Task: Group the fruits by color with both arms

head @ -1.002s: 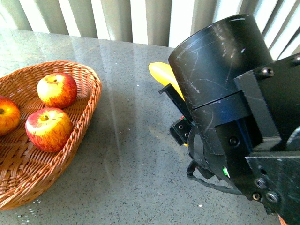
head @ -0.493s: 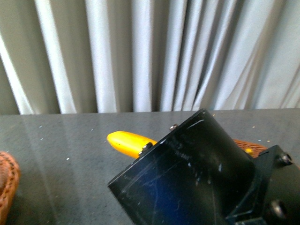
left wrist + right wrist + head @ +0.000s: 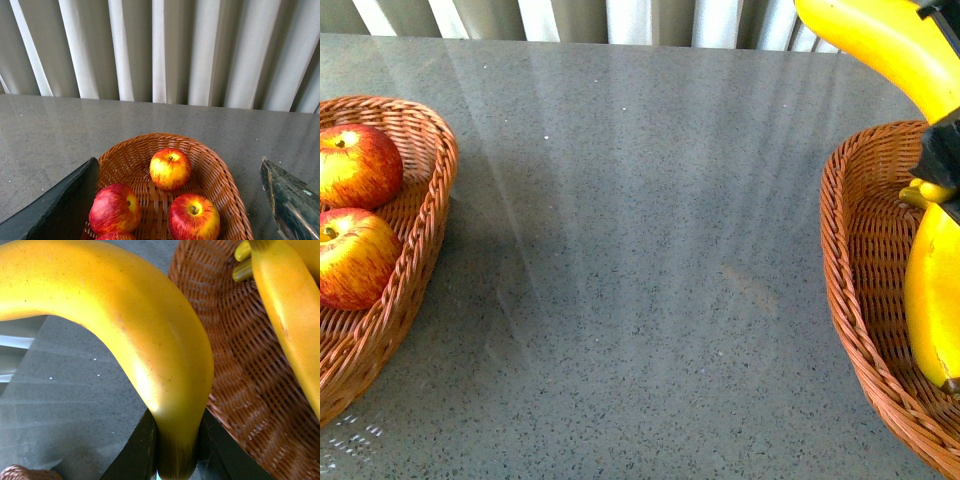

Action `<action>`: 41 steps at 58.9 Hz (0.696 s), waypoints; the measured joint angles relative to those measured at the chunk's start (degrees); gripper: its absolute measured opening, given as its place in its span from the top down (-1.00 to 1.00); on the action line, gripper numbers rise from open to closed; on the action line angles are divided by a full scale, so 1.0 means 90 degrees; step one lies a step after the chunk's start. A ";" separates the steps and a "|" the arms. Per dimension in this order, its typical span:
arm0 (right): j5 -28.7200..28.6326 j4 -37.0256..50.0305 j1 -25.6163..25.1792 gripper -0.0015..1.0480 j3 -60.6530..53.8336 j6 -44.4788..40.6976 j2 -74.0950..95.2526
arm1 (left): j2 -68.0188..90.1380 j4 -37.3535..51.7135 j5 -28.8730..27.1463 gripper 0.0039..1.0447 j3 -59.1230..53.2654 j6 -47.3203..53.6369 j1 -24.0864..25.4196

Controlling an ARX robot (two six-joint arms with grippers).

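My right gripper point(image 3: 176, 450) is shut on the end of a bright yellow banana point(image 3: 130, 325), its black fingers point(image 3: 139, 452) pressed on both sides. In the front view this banana point(image 3: 880, 45) hangs at the top right, above the far rim of the right wicker basket point(image 3: 850, 270). Another banana point(image 3: 932, 290) lies in that basket. My left gripper point(image 3: 178, 167) is open and empty above the left wicker basket point(image 3: 225, 185), which holds several red-yellow apples point(image 3: 170, 168). Two apples point(image 3: 355, 165) show in the front view.
The grey speckled tabletop point(image 3: 640, 250) runs between the two baskets. A pale curtain point(image 3: 160, 50) hangs behind the table's far edge. The left basket's rim point(image 3: 425, 250) is at the left edge of the front view.
The black arm body that filled the front view is now almost out of frame at the right edge. The held banana has moved right, over the right basket.
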 joint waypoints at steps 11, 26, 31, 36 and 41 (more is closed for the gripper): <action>-0.0097 -0.0316 -0.0308 0.75 -0.0262 0.0022 -0.0068 | 0.0000 0.0000 0.0002 -0.83 0.0000 0.0002 0.0002; -0.0231 -0.0629 -0.0384 0.74 -0.0430 0.0163 0.0129 | 0.0000 0.0000 0.0002 -0.83 0.0000 0.0000 0.0002; -0.0284 -0.0593 -0.0386 0.48 -0.0432 0.0160 0.0228 | 0.0000 0.0000 0.0002 -0.83 0.0000 0.0000 0.0002; -0.0282 -0.0588 -0.0386 0.24 -0.0444 0.0160 0.0238 | 0.0000 0.0000 0.0002 -0.83 0.0000 0.0002 0.0002; -0.0279 -0.0588 -0.0386 0.01 -0.0454 0.0155 0.0228 | 0.0000 0.0000 0.0002 -0.83 0.0000 0.0000 0.0002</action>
